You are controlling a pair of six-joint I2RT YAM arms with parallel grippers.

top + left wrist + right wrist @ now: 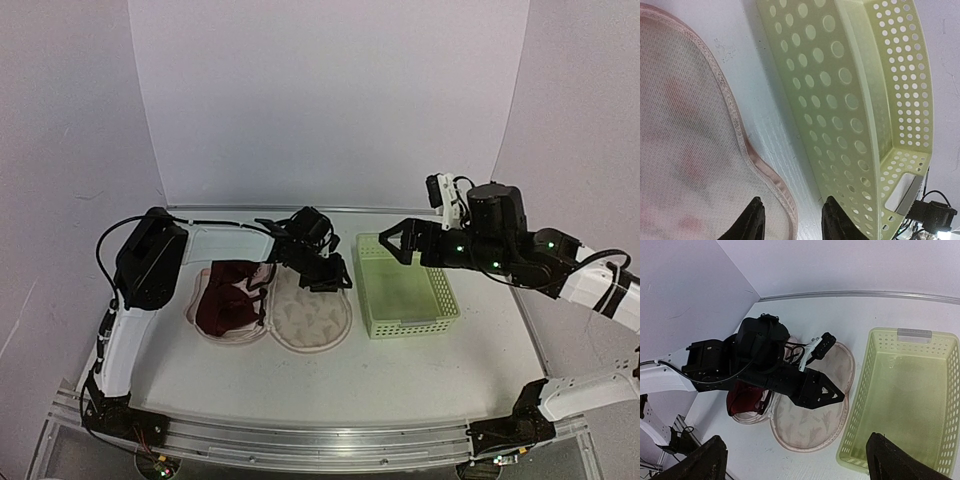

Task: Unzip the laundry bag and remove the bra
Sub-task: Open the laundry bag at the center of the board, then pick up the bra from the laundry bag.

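Halves of the laundry bag (310, 322) lie opened flat on the table (300, 395), just beside the green basket (453, 310). The dark red bra (228, 300) sits in the half farther from the basket. The left gripper (792, 222) straddles the other half's rim, fingers spread. The right gripper (395, 240) hovers over the basket, fingers wide apart.

Left gripper (792, 222) had its two black tips apart at the bottom of frame, w/ the pink-trimmed rim of the laundry bag (685, 130) running btwn them. Bag's pale mesh filled the left side, faint red blotches showing thru. Pale green holey basket (840, 90) sat just beside it on the right, w/ a strip of white table (755, 75) in between.
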